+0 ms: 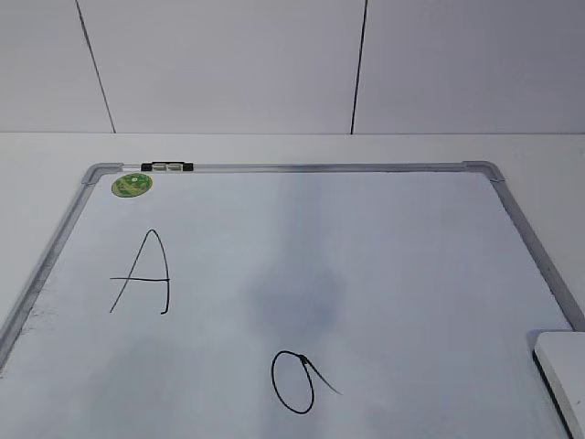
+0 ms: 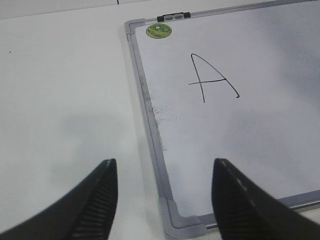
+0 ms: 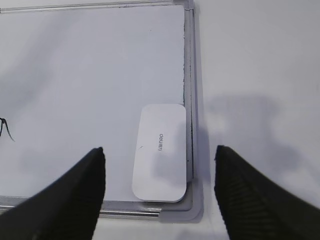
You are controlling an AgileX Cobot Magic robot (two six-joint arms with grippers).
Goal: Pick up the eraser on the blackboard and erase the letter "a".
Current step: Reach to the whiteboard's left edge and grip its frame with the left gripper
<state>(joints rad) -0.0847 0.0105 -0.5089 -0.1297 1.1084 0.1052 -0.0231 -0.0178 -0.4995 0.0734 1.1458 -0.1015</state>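
Note:
The blackboard (image 1: pixel 302 167) is a white dry-erase board with a silver frame, lying flat on the table. The letter "a" (image 1: pixel 294 381), a black oval loop with a short tail, is near the board's front middle. The white eraser (image 3: pixel 160 152) lies in the board's near right corner, against the frame; its edge shows at the exterior view's lower right (image 1: pixel 562 375). My right gripper (image 3: pixel 159 155) is open and held high, not yet at the eraser. My left gripper (image 2: pixel 164 170) is open and empty above the board's near left corner (image 2: pixel 177 220).
A capital "A" (image 1: pixel 144 273) is drawn on the board's left half. A round green sticker (image 1: pixel 132 185) and a small black-and-white clip (image 1: pixel 167 166) sit at the far left of the frame. White table (image 2: pixel 65 100) surrounds the board; a wall stands behind.

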